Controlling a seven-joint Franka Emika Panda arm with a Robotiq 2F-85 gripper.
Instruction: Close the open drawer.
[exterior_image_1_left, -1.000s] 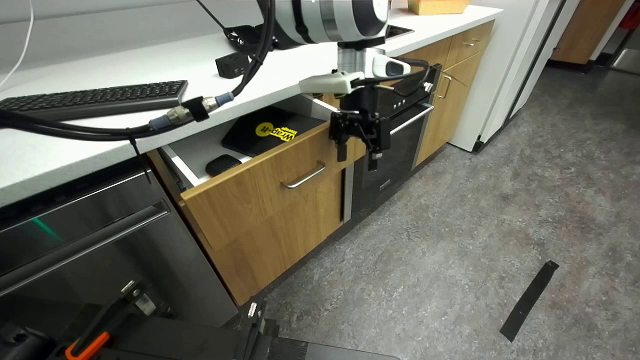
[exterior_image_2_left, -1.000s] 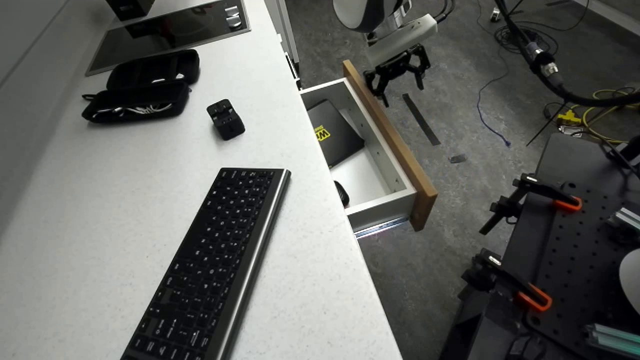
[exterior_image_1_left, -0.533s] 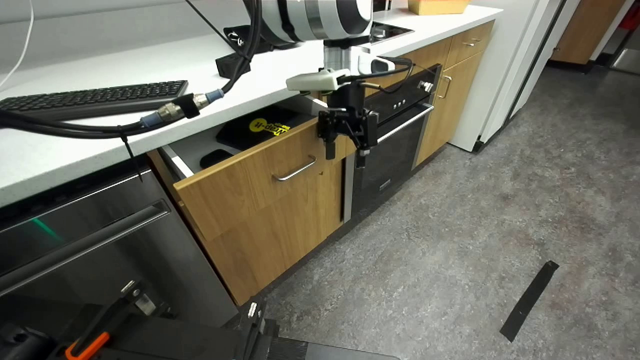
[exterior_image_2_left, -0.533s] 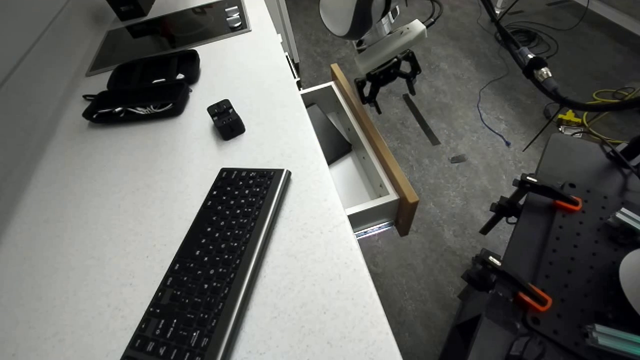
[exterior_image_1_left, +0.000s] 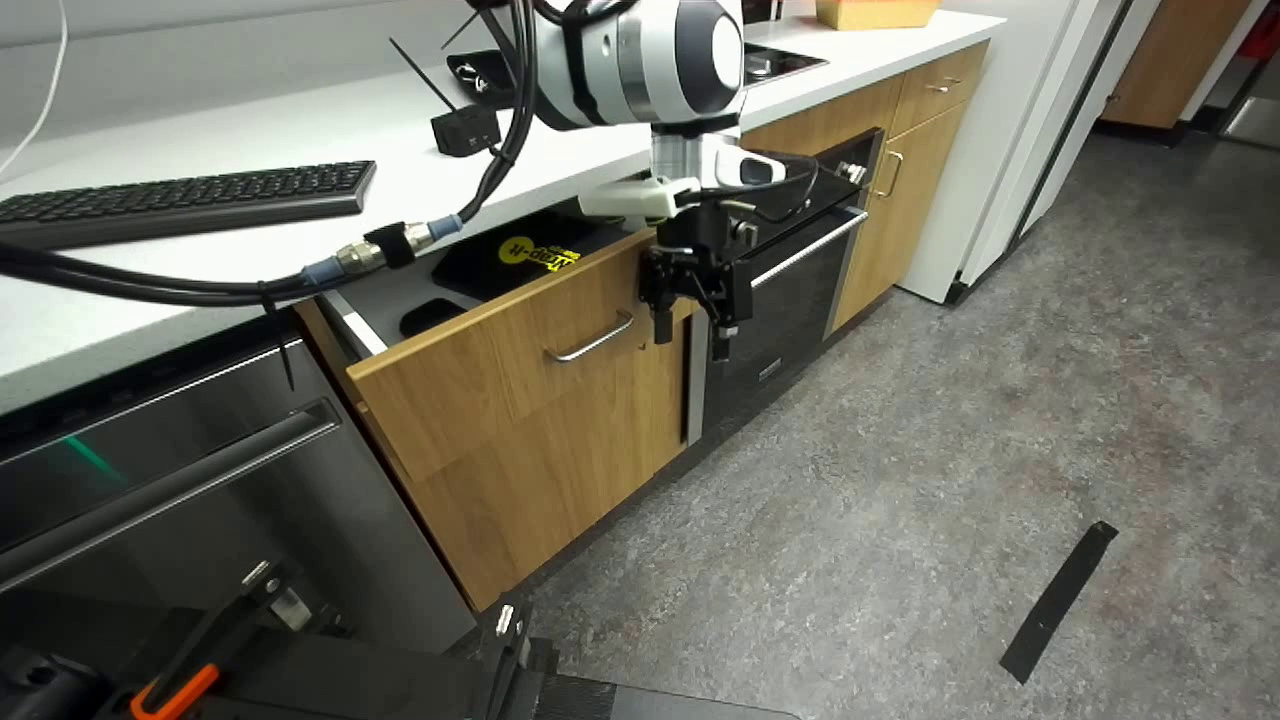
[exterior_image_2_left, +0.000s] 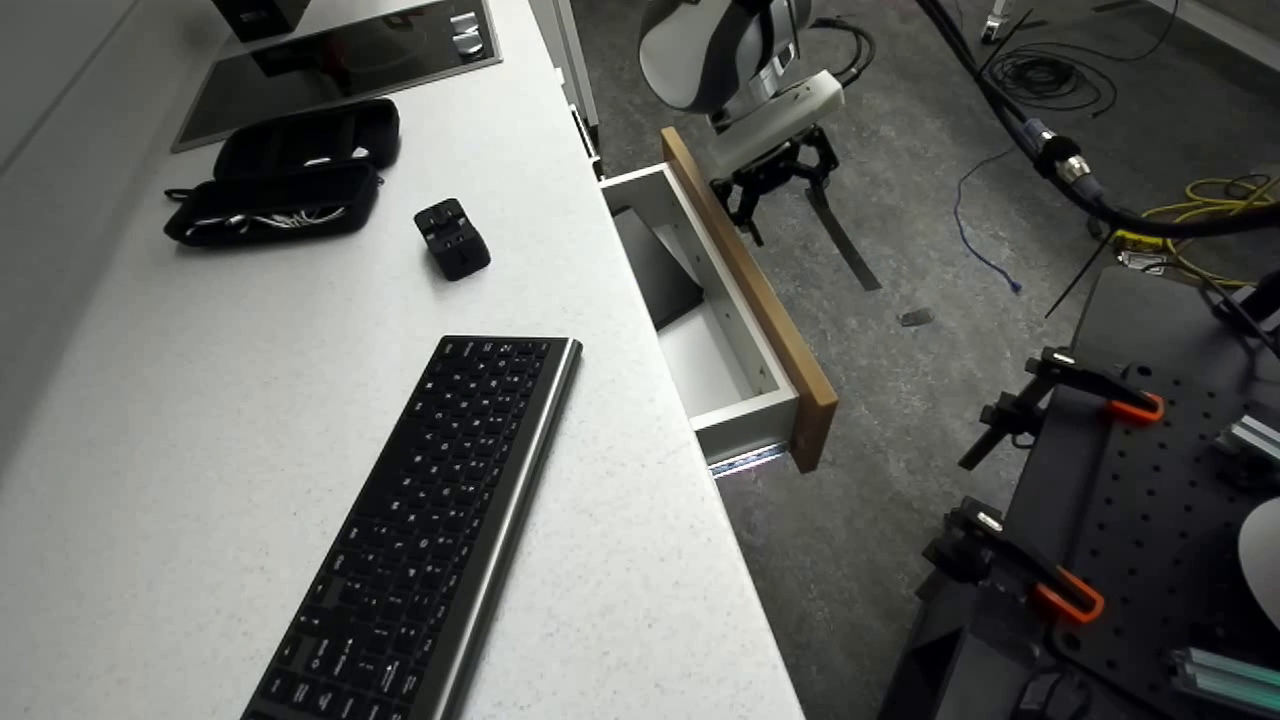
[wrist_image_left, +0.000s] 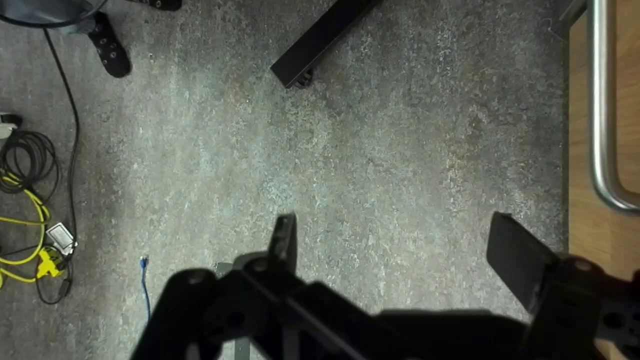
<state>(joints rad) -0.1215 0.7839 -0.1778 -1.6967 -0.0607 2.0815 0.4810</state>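
Note:
The drawer (exterior_image_1_left: 470, 400) is partly open, with a light wood front and a silver bar handle (exterior_image_1_left: 592, 338). In an exterior view its white inside and wooden front (exterior_image_2_left: 765, 295) stick out past the counter edge. It holds a black flat case with yellow print (exterior_image_1_left: 500, 265) and a small dark item (exterior_image_1_left: 430, 315). My gripper (exterior_image_1_left: 692, 340) is open and empty, pointing down outside the front near its far end, past the handle. I cannot tell if it touches the front. In the wrist view the open fingers (wrist_image_left: 393, 225) are over floor, with the handle (wrist_image_left: 602, 100) at the right.
The white counter (exterior_image_2_left: 600, 560) above bears a keyboard (exterior_image_2_left: 440, 520), a black adapter (exterior_image_2_left: 455, 240) and an open black case (exterior_image_2_left: 290, 175). A black oven (exterior_image_1_left: 790, 260) is beside the drawer and a dishwasher (exterior_image_1_left: 200, 480) on its other side. A black clamp table (exterior_image_2_left: 1150, 480) stands opposite.
The drawer moved part way inward between one second and half a second ago, the gripper moving along with it. Since then the drawer has stayed put and the gripper has lowered slightly.

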